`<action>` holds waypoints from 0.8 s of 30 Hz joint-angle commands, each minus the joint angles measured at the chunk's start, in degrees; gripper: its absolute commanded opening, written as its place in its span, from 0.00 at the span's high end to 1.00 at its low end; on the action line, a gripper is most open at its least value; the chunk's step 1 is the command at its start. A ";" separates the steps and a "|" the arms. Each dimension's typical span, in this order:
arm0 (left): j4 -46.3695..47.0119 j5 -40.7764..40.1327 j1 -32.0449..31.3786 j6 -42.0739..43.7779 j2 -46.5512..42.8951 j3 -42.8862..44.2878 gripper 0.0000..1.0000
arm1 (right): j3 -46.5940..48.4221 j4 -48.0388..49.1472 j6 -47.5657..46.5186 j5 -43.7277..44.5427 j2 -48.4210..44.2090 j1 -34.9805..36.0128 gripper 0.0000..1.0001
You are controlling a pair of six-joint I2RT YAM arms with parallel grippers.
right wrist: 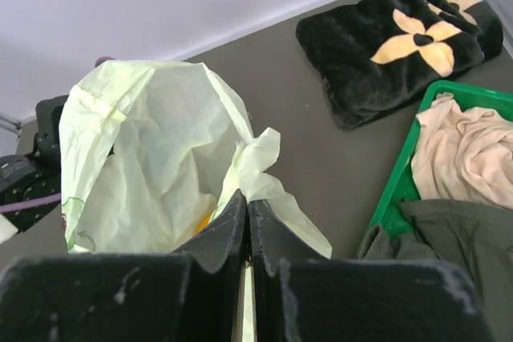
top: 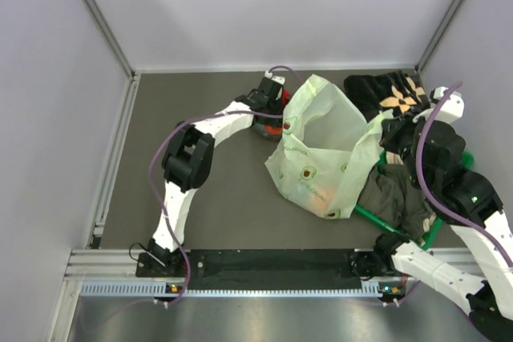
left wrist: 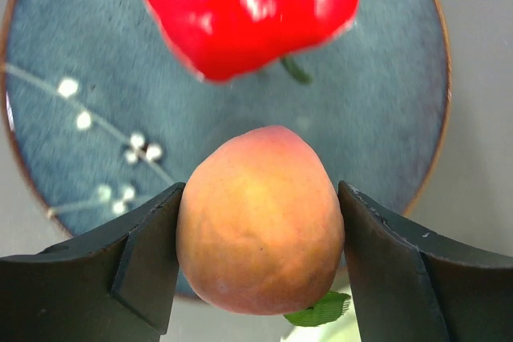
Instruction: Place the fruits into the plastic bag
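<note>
Both L pincer (left wrist: 260, 198) pads (left wrist: 152, 254) grip mango (left wrist: 260, 238); lift vert., avoid red fruit (left wrist: 248, 6) ahead. R pincer (right wrist: 247, 202) clenched on plastic bag (right wrist: 152, 158).

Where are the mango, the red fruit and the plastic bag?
mango (left wrist: 260, 222), left wrist view, middle of its skin.
red fruit (left wrist: 248, 6), left wrist view, glossy body.
plastic bag (top: 321, 138), top external view, pale green wall.

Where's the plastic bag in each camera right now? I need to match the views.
Top external: plastic bag right of centre, mouth open, right edge pinched by the right gripper.
Left wrist: not clearly in it; the left gripper clasps a mango.
Right wrist: left half, handle caught between the shut jaws.
Shared landmark: black flower-print cloth, up and right of the bag in top and right-wrist views.
</note>
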 commanded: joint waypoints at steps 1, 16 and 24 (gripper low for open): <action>5.62 1.75 0.32 -1.13 -9.47 -3.76 0.44 | 0.02 3.40 0.57 -0.29 -0.64 -0.53 1.00; 13.36 7.46 2.86 -9.21 -27.31 -17.20 0.44 | -1.56 3.93 0.66 -2.75 -1.87 -0.53 1.00; 13.27 5.61 2.95 -10.01 -39.79 -25.03 0.43 | -4.11 6.04 -0.05 -5.38 -2.04 -0.53 1.00</action>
